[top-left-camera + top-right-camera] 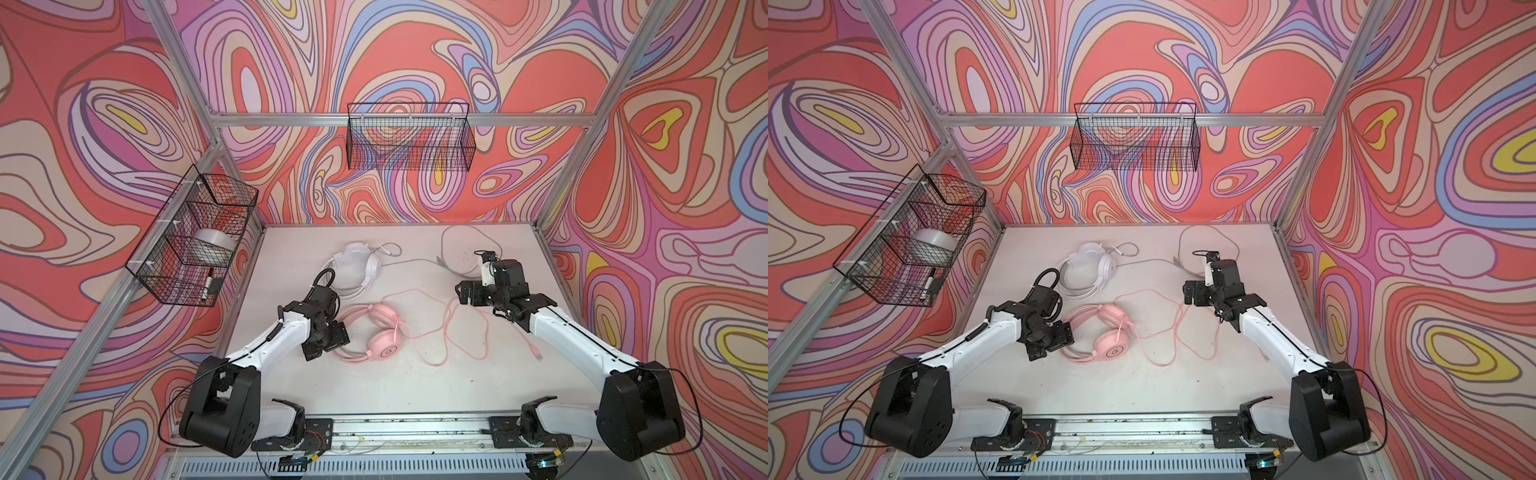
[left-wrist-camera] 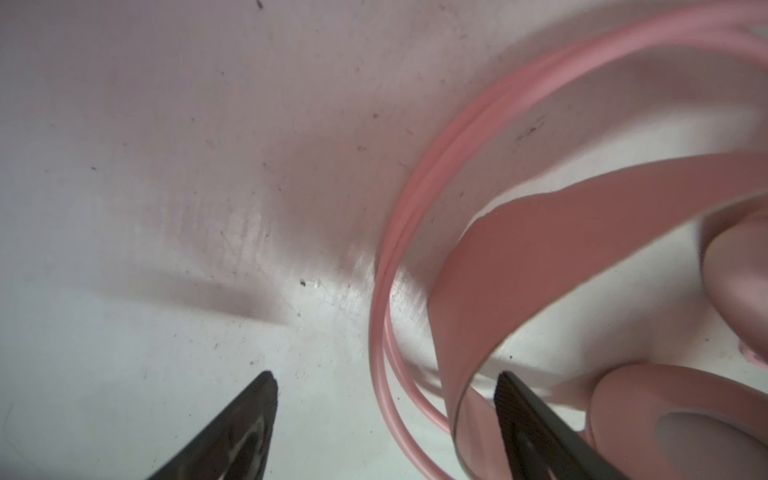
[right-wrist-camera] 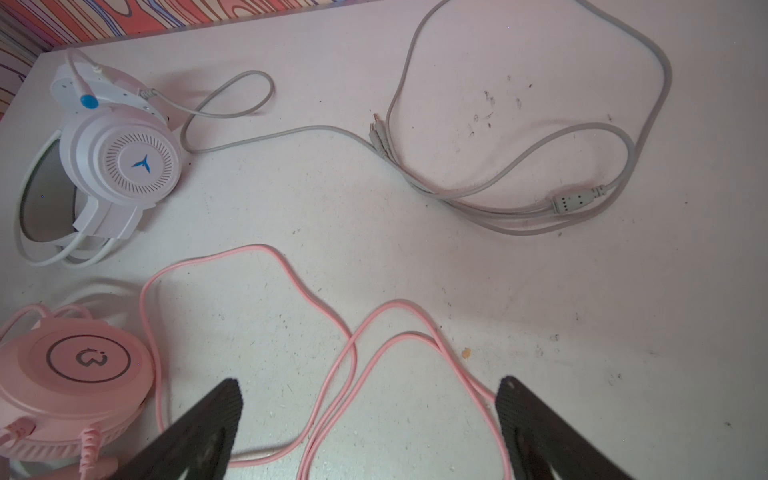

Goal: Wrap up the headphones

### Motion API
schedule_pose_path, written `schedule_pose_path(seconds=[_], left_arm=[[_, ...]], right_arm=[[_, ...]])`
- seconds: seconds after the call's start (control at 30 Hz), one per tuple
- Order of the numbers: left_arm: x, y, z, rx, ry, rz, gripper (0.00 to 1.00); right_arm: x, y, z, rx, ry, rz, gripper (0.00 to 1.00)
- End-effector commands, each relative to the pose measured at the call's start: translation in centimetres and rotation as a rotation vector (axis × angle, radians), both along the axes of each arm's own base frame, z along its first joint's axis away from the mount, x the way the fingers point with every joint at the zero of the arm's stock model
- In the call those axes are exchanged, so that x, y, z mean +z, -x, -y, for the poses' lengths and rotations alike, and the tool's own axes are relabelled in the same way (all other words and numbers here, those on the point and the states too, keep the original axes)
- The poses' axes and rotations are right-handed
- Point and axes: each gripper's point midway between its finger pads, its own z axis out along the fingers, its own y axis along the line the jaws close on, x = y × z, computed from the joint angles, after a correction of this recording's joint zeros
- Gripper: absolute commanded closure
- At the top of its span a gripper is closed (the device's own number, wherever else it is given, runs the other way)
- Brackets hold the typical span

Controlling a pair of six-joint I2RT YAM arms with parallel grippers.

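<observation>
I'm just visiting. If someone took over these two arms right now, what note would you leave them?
Grippers: left gripper open, jaws either side of the headband of the pink headset; right gripper open, over loose loops of the pink cord.
Things: white headset lies farther back on the table, its grey cord sprawled.
Done: nothing wrapped yet.
Left: wrap both cords.

Swirl-patterned walls (image 1: 415,62), scuffed white table (image 1: 374,386), wire basket (image 1: 409,137) on back rail (image 1: 291,119)

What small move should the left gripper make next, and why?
Probably close the left gripper on the pink headset's headband: its open jaws straddle the band, nothing is held yet, and the pink cord lies loose on the table.
</observation>
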Motion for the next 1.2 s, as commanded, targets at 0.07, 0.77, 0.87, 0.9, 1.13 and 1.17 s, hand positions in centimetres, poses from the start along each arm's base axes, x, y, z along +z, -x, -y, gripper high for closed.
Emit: schedule_pose_path(seconds=[0.07,0.77,0.87,0.9,1.13,1.17], left_arm=[[-0.2,-0.8,0.2,-0.03,-0.048,0.012,0.18],[-1.7,-0.6,-1.2,-0.02,-0.14,0.068,0.4],[-1.5,-0.5,-1.6,-0.009,-0.156,0.074,0.42],[-1.5,-0.5,-1.7,-0.006,-0.159,0.078,0.42],[-2.0,-0.2,-1.3,0.002,-0.135,0.067,0.45],[-2.1,-0.2,-1.2,0.004,-0.132,0.062,0.46]], right_arm=[[-0.3,-0.1,-0.6,0.013,-0.002,-0.003,0.02],[-1.5,-0.6,-1.2,0.017,-0.012,-0.015,0.01],[-1.8,-0.6,-1.3,0.024,-0.004,-0.02,0.01],[-1.8,-0.6,-1.3,0.025,-0.002,-0.019,0.02],[-1.7,-0.8,-1.5,0.029,-0.004,-0.013,0.02],[-1.7,-0.7,-1.5,0.03,-0.003,-0.011,0.02]])
